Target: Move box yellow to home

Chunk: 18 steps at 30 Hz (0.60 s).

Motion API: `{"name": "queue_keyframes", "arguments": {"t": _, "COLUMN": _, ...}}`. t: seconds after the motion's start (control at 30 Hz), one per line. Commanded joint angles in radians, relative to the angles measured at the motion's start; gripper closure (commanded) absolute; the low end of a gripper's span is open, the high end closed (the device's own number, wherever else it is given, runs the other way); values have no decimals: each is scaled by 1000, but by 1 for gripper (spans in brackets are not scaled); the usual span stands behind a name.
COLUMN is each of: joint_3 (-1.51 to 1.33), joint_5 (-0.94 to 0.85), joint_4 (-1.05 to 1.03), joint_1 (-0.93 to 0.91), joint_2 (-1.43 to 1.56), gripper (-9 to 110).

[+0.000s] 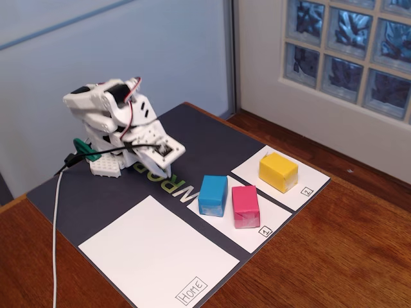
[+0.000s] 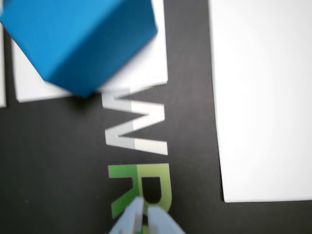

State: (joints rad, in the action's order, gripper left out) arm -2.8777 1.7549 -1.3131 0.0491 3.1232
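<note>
Three blocks are sitting on the dark mat (image 1: 115, 192) that is covering part of the wooden table (image 1: 334, 256), and none of them is being held. The box yellow (image 1: 278, 171) is resting on the small sheet marked "2" (image 1: 308, 179), at the far right of the fixed view and well apart from the arm (image 1: 115, 122). The blue block (image 1: 213, 195) and the pink block (image 1: 245, 206) are standing just beside each other on the sheet marked "1" (image 1: 273, 221), between the arm and the box yellow. Home (image 1: 154, 256), the large sheet with its label at the near corner, is lying bare in front.

The arm is sitting folded low near its base, with the gripper (image 1: 166, 168) pointing down at the mat's printed lettering (image 1: 170, 186). In the wrist view the gripper (image 2: 145, 214) is showing its tips at the bottom edge with only a thin slit between them, so it is looking nearly closed and is carrying nothing. The blue block (image 2: 80, 41) is filling the upper left of that view, and home (image 2: 263, 97) is running down the right side.

By my judgement the task is only beginning: the reach toward the box yellow is not yet under way. The next move is calling for the arm to unfold and extend past the blue and pink blocks without brushing them, spread the gripper wider than the block, and come down over the box yellow squarely before closing.
</note>
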Motion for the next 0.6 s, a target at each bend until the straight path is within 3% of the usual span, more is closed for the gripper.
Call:
{"name": "queue_keyframes", "arguments": {"t": 0.0, "joint_3": 347, "joint_5": -15, "joint_4": 48, "joint_1": 21, "joint_2": -466, "gripper": 101}}
{"name": "queue_keyframes", "arguments": {"t": 0.23, "joint_3": 913, "joint_5": -3, "joint_4": -69, "joint_1": 69, "joint_2": -841, "gripper": 101}}
{"name": "queue_keyframes", "arguments": {"t": 0.57, "joint_3": 1598, "joint_5": 204, "joint_4": -334, "joint_1": 272, "joint_2": -1173, "gripper": 102}}
